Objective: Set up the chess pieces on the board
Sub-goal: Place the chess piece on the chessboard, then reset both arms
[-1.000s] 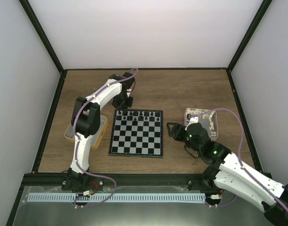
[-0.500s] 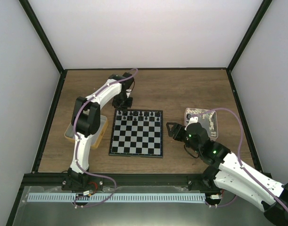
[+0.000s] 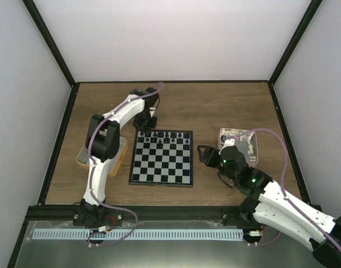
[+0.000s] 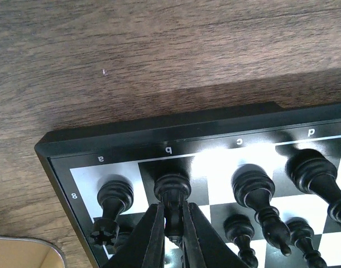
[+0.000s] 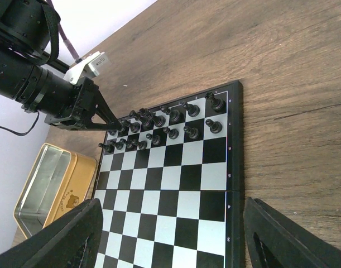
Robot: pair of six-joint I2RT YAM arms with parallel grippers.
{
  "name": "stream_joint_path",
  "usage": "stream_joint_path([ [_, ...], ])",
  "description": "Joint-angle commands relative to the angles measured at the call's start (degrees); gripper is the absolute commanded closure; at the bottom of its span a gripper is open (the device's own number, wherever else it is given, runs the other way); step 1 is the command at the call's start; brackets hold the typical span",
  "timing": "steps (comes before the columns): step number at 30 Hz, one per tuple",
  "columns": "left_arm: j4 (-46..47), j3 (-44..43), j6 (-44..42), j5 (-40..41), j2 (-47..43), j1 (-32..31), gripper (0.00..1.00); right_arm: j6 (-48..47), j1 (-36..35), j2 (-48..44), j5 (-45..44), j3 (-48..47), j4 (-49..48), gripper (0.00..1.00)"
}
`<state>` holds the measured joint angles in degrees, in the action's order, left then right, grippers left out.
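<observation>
**Far-left corner of the board.** Your left hand point(image 4: 172, 215) was over the far-left corner of the board point(image 3: 162, 167). It was clenched on a black piece point(image 4: 172, 188), which stood upright on the second square from the left in the farthest row. Other black chess pieces point(image 3: 166, 135) stood in the board's two far rows. Your right hand point(image 3: 204, 153) hung released, grasping nothing, just right of the board above the counter point(image 3: 215, 106). A yellow-rimmed tin point(image 5: 75, 187) lay left of the board.
</observation>
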<state>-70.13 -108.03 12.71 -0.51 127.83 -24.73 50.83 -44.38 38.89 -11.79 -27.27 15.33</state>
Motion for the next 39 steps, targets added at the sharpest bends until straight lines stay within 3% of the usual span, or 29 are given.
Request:
stream_joint_path([
  [1,-0.1,0.5,-0.9,-0.6,1.4,0.1,0.89,-0.1,0.2,-0.1,-1.7,0.2,-1.0,0.29],
  [9,0.2,-0.2,-0.9,-1.4,0.8,0.1,0.77,-0.1,0.3,0.1,-1.4,0.2,-1.2,0.29],
  [15,-0.1,-1.8,-0.5,-1.8,-0.6,0.1,0.74,0.0,0.3,0.1,-1.3,0.3,-1.3,0.29],
  [22,2.4,1.2,1.0,1.0,-7.8,0.1,0.63,-1.1,0.2,0.8,-1.1,0.0,-0.6,0.29],
  [25,7.8,4.6,1.6,2.7,-13.9,0.1,0.53,-2.3,0.3,0.8,-1.3,0.2,0.4,0.28],
  [29,16.7,12.1,2.0,2.7,-25.1,0.1,0.48,-6.8,0.2,-0.9,-2.0,-1.0,2.4,0.24],
  [35,32.0,32.2,2.9,2.8,-49.1,0.0,0.33,-12.0,0.3,-4.0,-6.5,-4.8,8.1,0.1],
  [36,33.7,35.1,2.9,3.1,-53.4,-0.1,0.28,-12.6,0.3,-4.5,-6.7,-5.4,8.7,0.08],
  [38,36.6,40.7,2.9,3.7,-62.4,-0.2,0.07,-13.3,0.3,-5.4,-7.4,-6.3,10.2,0.07],
  [39,37.5,43.2,2.8,4.0,-66.9,-0.2,0.01,-13.7,0.3,-5.8,-7.9,-6.8,11.0,0.05],
])
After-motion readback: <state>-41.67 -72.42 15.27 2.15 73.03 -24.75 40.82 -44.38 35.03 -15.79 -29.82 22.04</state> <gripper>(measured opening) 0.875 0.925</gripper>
